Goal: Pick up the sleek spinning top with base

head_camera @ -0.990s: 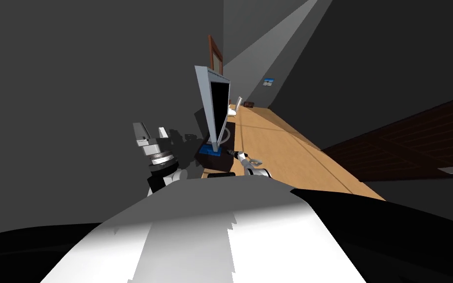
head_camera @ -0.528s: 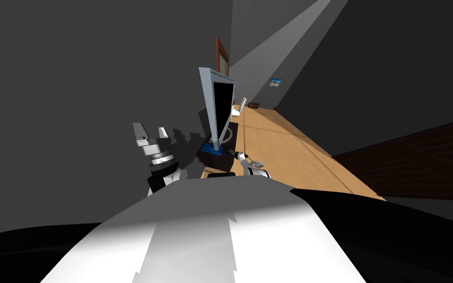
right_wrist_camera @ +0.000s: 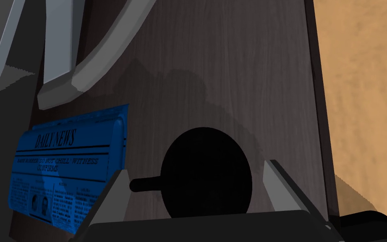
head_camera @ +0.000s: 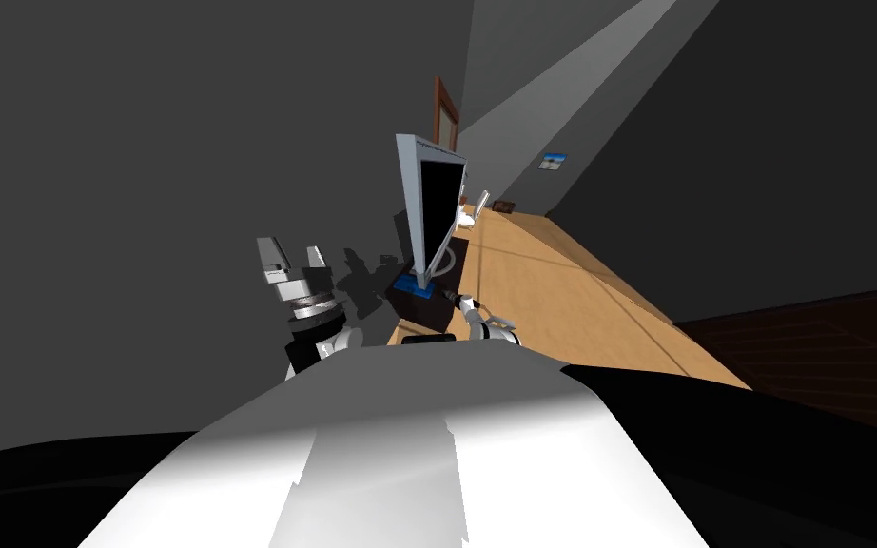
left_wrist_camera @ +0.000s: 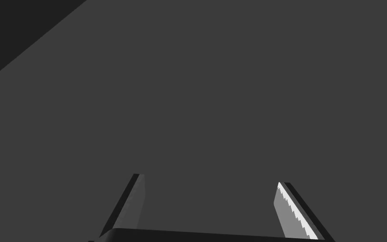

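The spinning top [right_wrist_camera: 207, 172] is a flat black disc with a short stem, lying on a dark wooden tabletop [right_wrist_camera: 239, 63]. My right gripper [right_wrist_camera: 197, 167] is open and the top sits between its two fingers [right_wrist_camera: 117, 191], close to the gripper's body, with gaps on both sides. The stem points toward one finger. In the head view my right gripper [head_camera: 448, 296] reaches low over the near end of that dark table [head_camera: 408, 293]. My left gripper [head_camera: 292, 249] is raised at my left, open and empty, as the left wrist view [left_wrist_camera: 209, 180] confirms.
A blue folded newspaper [right_wrist_camera: 71, 164] lies on the table right beside the top. A tall grey monitor [head_camera: 432, 205] on a curved grey stand [right_wrist_camera: 83, 54] stands behind it. Tan wooden floor [head_camera: 560, 295] runs along the table's right edge.
The whole head picture has swung, with the monitor and floor shifting right, so my view has turned. Both grippers keep their places and stay open.
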`<state>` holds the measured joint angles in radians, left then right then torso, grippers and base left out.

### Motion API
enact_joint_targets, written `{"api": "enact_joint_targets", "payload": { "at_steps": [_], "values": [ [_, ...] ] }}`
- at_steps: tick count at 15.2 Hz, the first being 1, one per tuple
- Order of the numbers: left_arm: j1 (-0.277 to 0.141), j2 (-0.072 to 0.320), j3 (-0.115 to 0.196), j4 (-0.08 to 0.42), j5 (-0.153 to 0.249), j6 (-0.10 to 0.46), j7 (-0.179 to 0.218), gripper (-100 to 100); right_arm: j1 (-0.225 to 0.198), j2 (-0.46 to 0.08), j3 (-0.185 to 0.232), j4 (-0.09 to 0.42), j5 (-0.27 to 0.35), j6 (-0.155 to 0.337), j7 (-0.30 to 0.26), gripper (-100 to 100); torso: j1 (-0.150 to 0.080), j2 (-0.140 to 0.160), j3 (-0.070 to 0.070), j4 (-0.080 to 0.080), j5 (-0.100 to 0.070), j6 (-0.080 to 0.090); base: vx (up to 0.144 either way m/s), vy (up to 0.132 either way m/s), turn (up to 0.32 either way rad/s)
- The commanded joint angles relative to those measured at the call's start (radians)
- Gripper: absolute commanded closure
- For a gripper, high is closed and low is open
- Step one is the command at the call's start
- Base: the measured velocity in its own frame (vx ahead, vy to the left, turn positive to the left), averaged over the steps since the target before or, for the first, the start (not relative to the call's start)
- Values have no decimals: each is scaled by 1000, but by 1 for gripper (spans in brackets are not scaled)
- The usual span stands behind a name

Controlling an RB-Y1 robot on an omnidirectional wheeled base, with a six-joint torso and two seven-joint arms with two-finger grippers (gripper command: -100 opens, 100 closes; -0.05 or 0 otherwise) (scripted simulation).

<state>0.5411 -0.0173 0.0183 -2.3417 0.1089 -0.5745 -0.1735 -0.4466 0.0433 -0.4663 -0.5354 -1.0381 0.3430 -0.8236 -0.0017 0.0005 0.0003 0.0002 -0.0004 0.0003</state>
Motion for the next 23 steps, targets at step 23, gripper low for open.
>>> {"api": "enact_joint_targets", "payload": {
  "at_steps": [23],
  "values": [
    [0, 0, 0, 0, 0, 0, 0, 0, 27, -102, 375, -54, -183, 94, -59, 100, 5, -5, -3, -1, 0, 1, 27, 49, -157]
  ]
}}
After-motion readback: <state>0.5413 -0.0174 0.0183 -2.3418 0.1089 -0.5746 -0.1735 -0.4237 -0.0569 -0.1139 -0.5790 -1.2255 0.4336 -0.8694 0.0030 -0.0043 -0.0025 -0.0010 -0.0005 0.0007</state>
